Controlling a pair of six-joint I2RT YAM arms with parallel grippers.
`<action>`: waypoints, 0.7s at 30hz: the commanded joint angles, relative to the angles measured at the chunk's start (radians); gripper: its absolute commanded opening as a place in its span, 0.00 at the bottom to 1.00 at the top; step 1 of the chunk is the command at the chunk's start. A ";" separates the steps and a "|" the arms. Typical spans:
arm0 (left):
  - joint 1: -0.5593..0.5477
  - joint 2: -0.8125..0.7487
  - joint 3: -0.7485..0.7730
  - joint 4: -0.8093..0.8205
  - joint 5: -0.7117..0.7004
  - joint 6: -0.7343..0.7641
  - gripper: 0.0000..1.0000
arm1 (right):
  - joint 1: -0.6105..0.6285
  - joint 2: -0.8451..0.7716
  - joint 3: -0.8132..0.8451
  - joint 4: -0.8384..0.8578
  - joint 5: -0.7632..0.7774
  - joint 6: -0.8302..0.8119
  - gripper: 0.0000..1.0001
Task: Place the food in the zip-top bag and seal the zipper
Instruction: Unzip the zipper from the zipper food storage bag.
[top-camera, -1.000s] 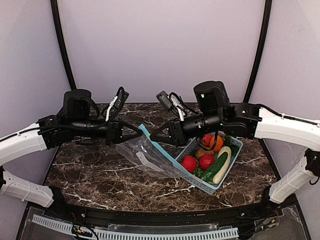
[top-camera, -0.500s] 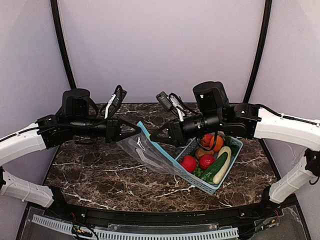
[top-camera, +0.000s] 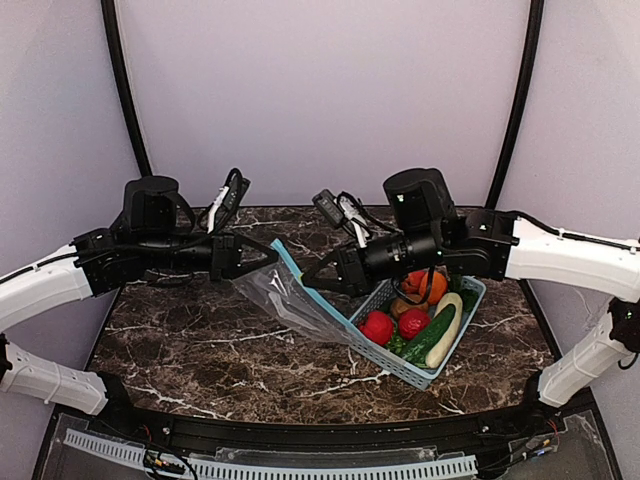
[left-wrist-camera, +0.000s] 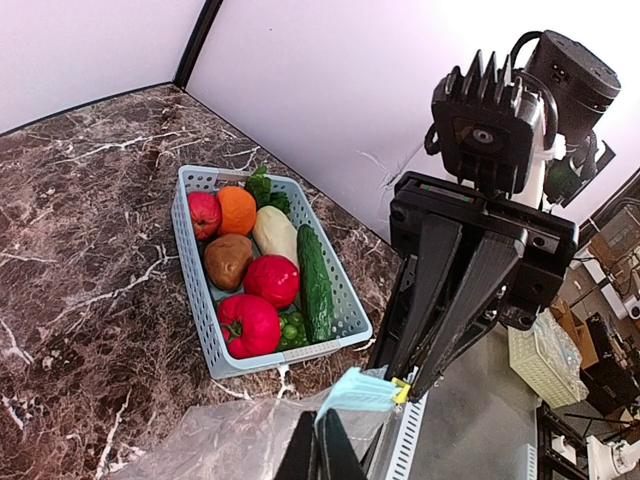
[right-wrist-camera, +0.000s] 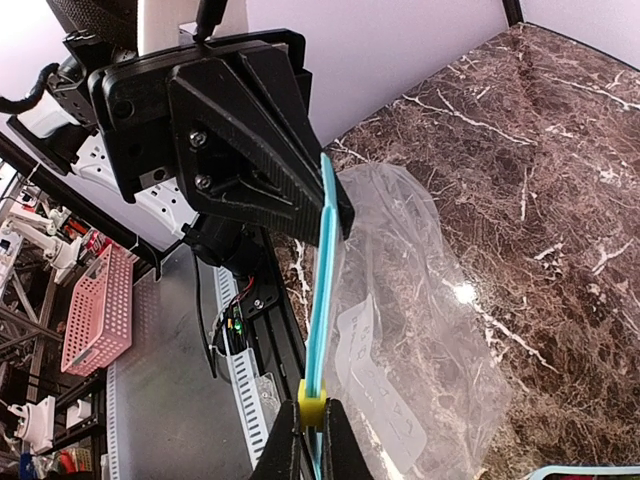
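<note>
The zip-top bag (top-camera: 285, 298), clear with a white label (right-wrist-camera: 385, 392), hangs in the air between both grippers and holds nothing. Its zipper (right-wrist-camera: 322, 280) is a light blue strip stretched from one gripper to the other. My left gripper (left-wrist-camera: 320, 445) is shut on one end of the strip. My right gripper (right-wrist-camera: 312, 425) is shut on the yellow slider (right-wrist-camera: 312, 402) partway along the strip. The food (left-wrist-camera: 272, 280) lies in a light blue basket (left-wrist-camera: 190, 268): red pieces, an orange, a brown potato, a cream squash, a cucumber and green pieces.
The basket (top-camera: 415, 375) stands on the dark marble table (top-camera: 200, 350) at the right, under the right arm. Black rails run along the table's near edge (top-camera: 300, 428). Purple walls close in the back and sides.
The right gripper has sunk slightly, and the left gripper has risen a little with the bag and drawn back slightly to the left. The bag hangs higher off the table.
</note>
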 joint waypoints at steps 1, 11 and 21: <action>0.020 -0.014 0.002 -0.011 -0.036 -0.004 0.01 | 0.002 0.000 -0.024 -0.017 0.000 0.000 0.00; 0.040 -0.007 0.001 -0.026 -0.042 -0.011 0.01 | 0.003 -0.006 -0.051 -0.018 0.013 0.009 0.00; 0.070 -0.010 -0.005 -0.036 -0.026 -0.008 0.01 | 0.003 -0.022 -0.095 -0.020 0.030 0.025 0.00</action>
